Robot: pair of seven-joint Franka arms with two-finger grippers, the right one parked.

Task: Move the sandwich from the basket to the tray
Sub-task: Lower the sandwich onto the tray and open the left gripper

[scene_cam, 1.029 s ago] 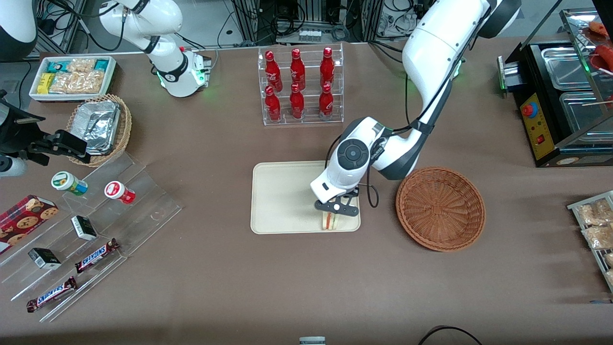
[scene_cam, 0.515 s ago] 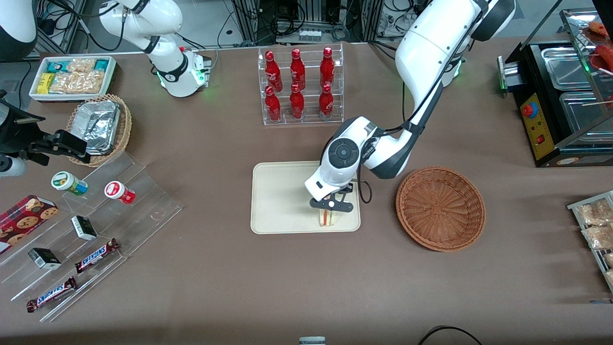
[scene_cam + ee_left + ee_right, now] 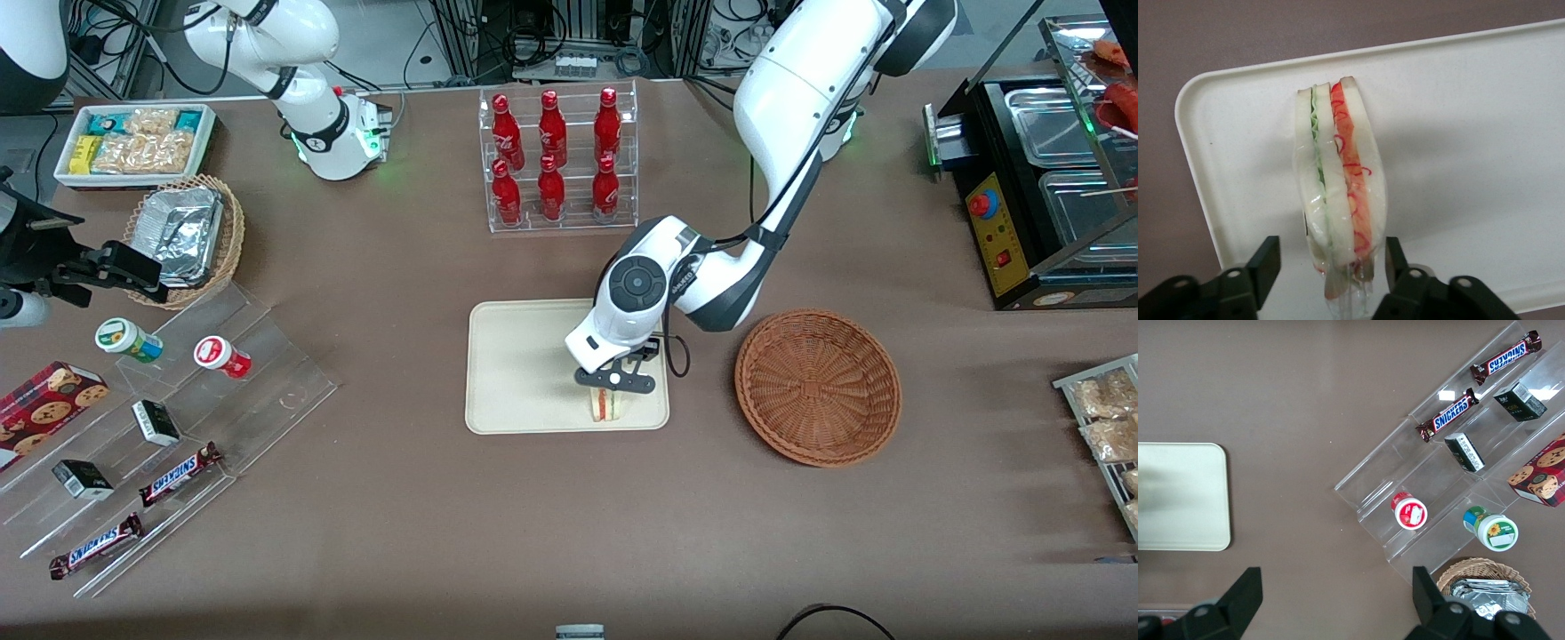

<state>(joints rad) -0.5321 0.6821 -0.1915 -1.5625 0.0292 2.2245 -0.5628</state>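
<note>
The sandwich [image 3: 606, 405] stands on its edge on the cream tray [image 3: 520, 364], near the tray's corner closest to the front camera and to the basket. In the left wrist view the sandwich [image 3: 1338, 193] shows white bread with green and red filling in clear wrap, resting on the tray [image 3: 1471, 133]. My gripper [image 3: 613, 382] hangs just above it, open. Its fingers [image 3: 1268, 257] stand either side of the sandwich's wrapped end with a gap on each side, and the gripper [image 3: 1330, 257] straddles it. The reddish-brown basket [image 3: 818, 387] sits beside the tray with nothing in it.
A clear rack of red bottles [image 3: 556, 160] stands farther from the front camera than the tray. Toward the parked arm's end lie a clear stepped display with snack bars and cups [image 3: 169, 427], a tan foil-lined basket [image 3: 187, 236] and a white snack bin [image 3: 133, 142]. A black food warmer [image 3: 1040, 178] stands toward the working arm's end.
Over the last second the gripper and sandwich shifted slightly along the tray toward the parked arm's end. Nothing has visibly moved in the last half second.
</note>
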